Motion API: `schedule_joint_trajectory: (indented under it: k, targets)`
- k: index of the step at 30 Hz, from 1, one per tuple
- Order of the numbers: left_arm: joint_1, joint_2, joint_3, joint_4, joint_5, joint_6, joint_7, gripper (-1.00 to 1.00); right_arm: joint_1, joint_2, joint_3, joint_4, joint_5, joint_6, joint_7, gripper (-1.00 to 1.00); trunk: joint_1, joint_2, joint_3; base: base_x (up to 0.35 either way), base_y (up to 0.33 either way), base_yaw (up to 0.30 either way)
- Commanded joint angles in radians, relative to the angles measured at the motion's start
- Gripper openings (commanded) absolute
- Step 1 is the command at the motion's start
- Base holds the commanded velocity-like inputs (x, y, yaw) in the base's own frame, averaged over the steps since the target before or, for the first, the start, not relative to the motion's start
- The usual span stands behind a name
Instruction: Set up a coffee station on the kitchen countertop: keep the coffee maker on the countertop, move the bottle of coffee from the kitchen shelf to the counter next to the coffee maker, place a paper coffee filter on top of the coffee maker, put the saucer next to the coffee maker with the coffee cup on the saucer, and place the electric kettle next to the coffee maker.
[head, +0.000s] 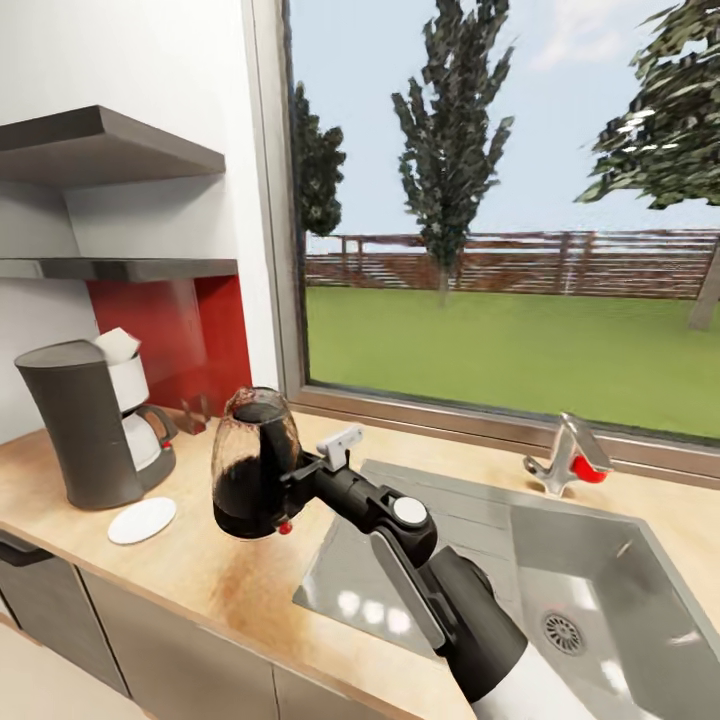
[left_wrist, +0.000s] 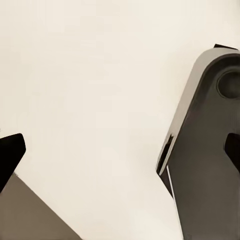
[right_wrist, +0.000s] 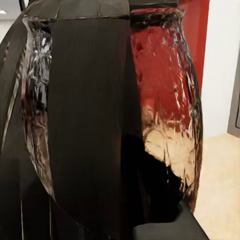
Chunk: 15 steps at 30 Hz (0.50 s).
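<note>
A grey coffee maker (head: 85, 425) stands at the counter's left with a white paper filter (head: 117, 345) on top. In front of it a white saucer (head: 142, 520) lies flat on the wood. To the right of the saucer is the electric kettle (head: 255, 465), a glass body with dark liquid, held upright by its handle in my right gripper (head: 297, 472). I cannot tell whether its base touches the counter. The kettle (right_wrist: 105, 125) is very close in the right wrist view. My left gripper (left_wrist: 90, 160) is open against a plain pale surface.
A steel sink (head: 590, 560) with a faucet (head: 568, 455) sits in the counter (head: 200, 580) right of the kettle. Two grey wall shelves (head: 110, 150) hang above the coffee maker, before a red backsplash (head: 190, 335). A small dark object (head: 195, 410) stands by the backsplash. A large window lies behind.
</note>
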<state>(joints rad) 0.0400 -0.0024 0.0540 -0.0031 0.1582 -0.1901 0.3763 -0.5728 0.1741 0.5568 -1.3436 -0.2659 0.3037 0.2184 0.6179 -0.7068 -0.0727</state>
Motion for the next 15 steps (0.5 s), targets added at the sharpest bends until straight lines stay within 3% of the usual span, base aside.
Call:
schedule_joint_trajectory:
  k: [1, 3, 4, 6, 8, 15]
  targets:
    - [0.000, 0.002, 0.004, -0.001, 0.004, -0.006, -0.001, 1.00, -0.001, 0.000, 0.000, -0.001, -0.010, 0.006, 0.001, -1.00, 0.001, -0.001, -0.001, 0.297, 0.188, 0.000]
    - [-0.001, 0.030, 0.003, -0.006, 0.004, -0.009, -0.002, 1.00, -0.001, 0.000, 0.000, -0.003, -0.010, 0.005, 0.001, -1.00, 0.001, -0.001, -0.001, 0.290, 0.211, 0.000]
    - [-0.001, 0.058, 0.001, -0.021, 0.004, -0.014, -0.007, 1.00, -0.001, 0.000, 0.000, -0.003, -0.010, 0.005, 0.001, -1.00, 0.001, -0.001, -0.001, 0.265, 0.238, 0.000]
    - [0.000, 0.093, -0.003, -0.053, 0.003, -0.022, -0.076, 1.00, -0.001, 0.000, 0.001, -0.001, -0.010, 0.005, 0.001, -1.00, 0.001, -0.001, -0.001, 0.165, 0.292, 0.000]
    - [0.000, 0.108, -0.004, -0.067, -0.002, -0.025, -0.189, 1.00, -0.001, 0.000, 0.001, 0.001, -0.009, 0.004, 0.001, -1.00, 0.001, -0.001, -0.001, 0.083, 0.323, 0.000]
    - [0.000, 0.120, -0.005, -0.072, -0.003, -0.026, -0.236, 1.00, -0.001, 0.000, 0.002, 0.001, -0.009, -0.022, 0.001, -1.00, 0.001, -0.001, -0.001, 0.011, 0.336, 0.000]
